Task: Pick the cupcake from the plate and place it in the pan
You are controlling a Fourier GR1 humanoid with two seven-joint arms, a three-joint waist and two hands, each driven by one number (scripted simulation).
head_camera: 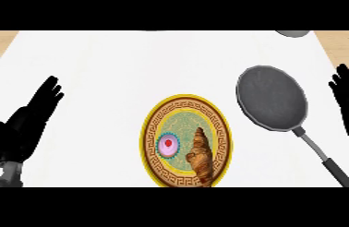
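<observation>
White counter (136, 64), light wood at top corners, grey obj at far edge (293, 33)

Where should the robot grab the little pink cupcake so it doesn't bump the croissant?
Probably best to take the cupcake by its round sides, coming down from above. It sits upright on the plate, and the croissant lies close on its right, so the fingers have more room closing across its near and far sides. The right hand is nearer the pan.

Black left hand (34, 115), right hand (340, 90)
</observation>
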